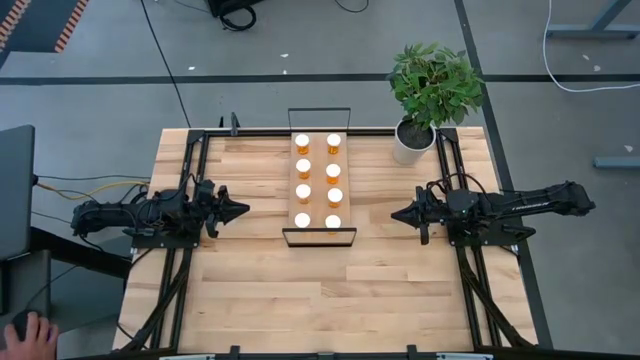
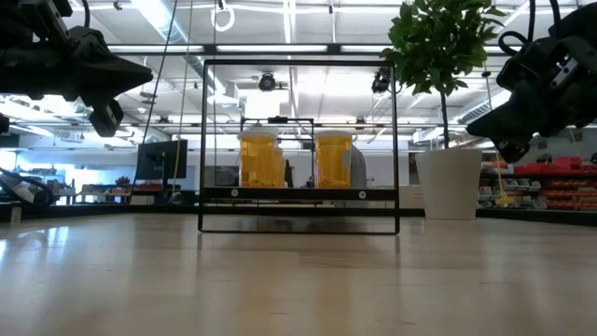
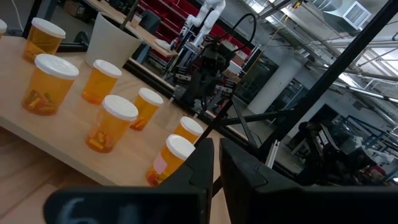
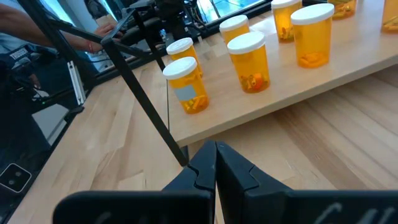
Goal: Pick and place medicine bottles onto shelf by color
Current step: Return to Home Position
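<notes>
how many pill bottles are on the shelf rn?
8. Orange medicine bottles with white caps, all on the long light-wood shelf: four in the column nearer the left gripper, four in the column nearer the right gripper. None looks hidden.

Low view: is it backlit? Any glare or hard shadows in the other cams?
Low view: yes, ceiling lights sit behind the scene; left claw and right claw are silhouettes, medicine bottles glow amber, tabletop has a sheen. High view: even light, soft shadows, shelf plainly lit. Wrist views: bottles evenly lit, no glare.
</notes>
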Motion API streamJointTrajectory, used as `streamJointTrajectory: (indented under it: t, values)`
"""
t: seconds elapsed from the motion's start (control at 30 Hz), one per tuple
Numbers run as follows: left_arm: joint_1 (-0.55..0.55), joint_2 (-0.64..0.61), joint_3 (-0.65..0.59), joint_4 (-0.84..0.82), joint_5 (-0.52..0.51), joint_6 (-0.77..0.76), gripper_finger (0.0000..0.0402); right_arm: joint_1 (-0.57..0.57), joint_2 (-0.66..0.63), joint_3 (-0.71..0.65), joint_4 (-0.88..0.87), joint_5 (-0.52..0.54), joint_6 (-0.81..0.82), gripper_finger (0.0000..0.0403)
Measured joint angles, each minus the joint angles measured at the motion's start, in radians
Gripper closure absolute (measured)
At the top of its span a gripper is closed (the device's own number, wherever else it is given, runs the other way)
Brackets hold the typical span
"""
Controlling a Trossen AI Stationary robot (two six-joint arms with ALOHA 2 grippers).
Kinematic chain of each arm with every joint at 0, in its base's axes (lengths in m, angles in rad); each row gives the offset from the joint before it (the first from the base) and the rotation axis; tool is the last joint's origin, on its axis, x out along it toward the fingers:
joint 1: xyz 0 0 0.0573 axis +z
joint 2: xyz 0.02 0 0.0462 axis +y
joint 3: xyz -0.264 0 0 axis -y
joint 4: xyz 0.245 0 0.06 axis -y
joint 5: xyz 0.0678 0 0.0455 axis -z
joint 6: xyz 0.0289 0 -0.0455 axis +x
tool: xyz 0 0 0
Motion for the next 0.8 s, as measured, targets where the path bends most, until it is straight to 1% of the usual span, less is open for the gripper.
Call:
streamJointTrajectory:
  t: [0.23, 0.57, 0.8]
  values:
    - [0.0, 0.0, 0.0, 0.0, 0.0, 0.0, 0.0361, 0.0, 0.0, 0.0, 0.0, 0.0, 0.0, 0.0393]
    - [0.0, 0.0, 0.0, 0.0, 0.0, 0.0, 0.0371, 0.0, 0.0, 0.0, 0.0, 0.0, 0.0, 0.0393]
    - [0.0, 0.0, 0.0, 0.0, 0.0, 0.0, 0.0362, 0.0, 0.0, 0.0, 0.0, 0.0, 0.0, 0.0393]
